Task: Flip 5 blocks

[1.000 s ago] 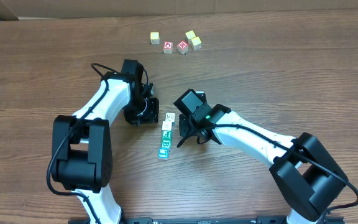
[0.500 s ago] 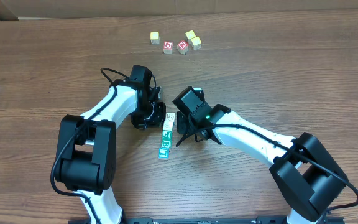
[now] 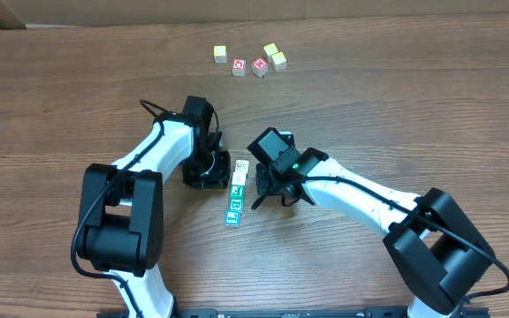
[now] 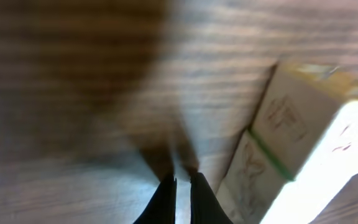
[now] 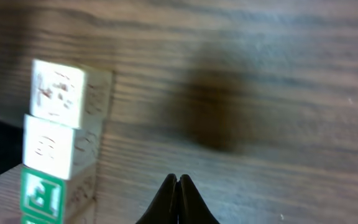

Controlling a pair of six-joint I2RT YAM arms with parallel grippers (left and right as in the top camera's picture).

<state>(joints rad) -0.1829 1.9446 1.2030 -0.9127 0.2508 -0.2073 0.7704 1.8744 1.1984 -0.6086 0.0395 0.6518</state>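
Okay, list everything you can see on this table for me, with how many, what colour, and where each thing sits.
blocks: five, two white and three teal-green, in one row mid-table between the hands
yellow cubes: three, plain yellow, far side of the table
red-faced cubes: two, red and white, among the yellow cubes
table: one, brown wood grain, under everything
left arm: one, white with black joints, reaching in from the left
right arm: one, white with black joints, reaching in from the right
left hand: one, black, shut and empty, left of the row
right hand: one, black, shut and empty, right of the row
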